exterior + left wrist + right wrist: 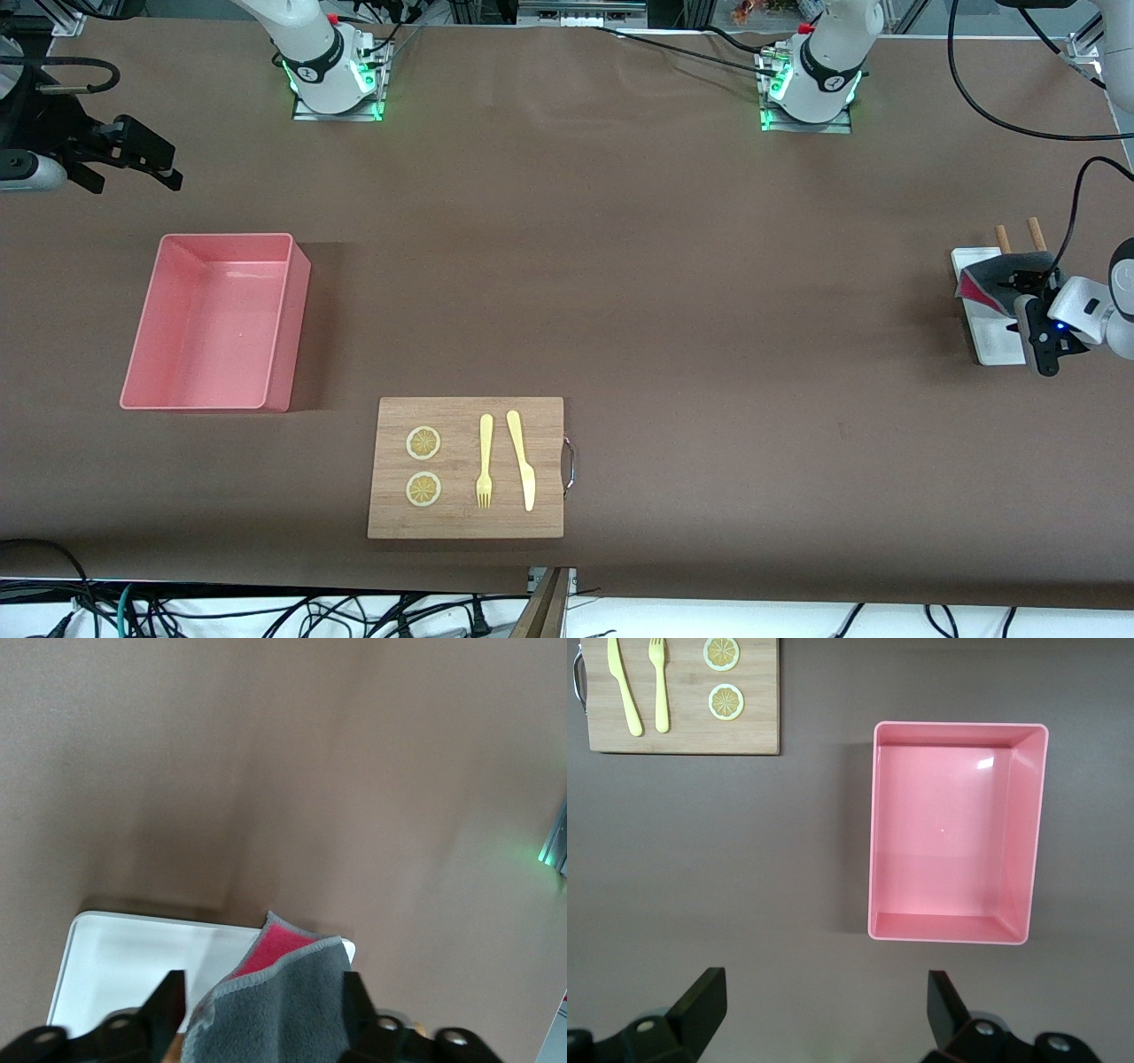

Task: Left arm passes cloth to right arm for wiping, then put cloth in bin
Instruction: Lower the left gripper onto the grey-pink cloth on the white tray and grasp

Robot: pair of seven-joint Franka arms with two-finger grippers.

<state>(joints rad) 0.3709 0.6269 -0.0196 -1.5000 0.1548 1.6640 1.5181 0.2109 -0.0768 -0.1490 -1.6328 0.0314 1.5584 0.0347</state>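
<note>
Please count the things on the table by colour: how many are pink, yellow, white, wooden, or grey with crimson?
Pink: 1, the bin.
Yellow: 4, two lemon slices, the fork, the knife.
White: 1, the tray.
Wooden: 3, the board and two pegs.
Grey with crimson: 1, the cloth.
Total: 10.
</note>
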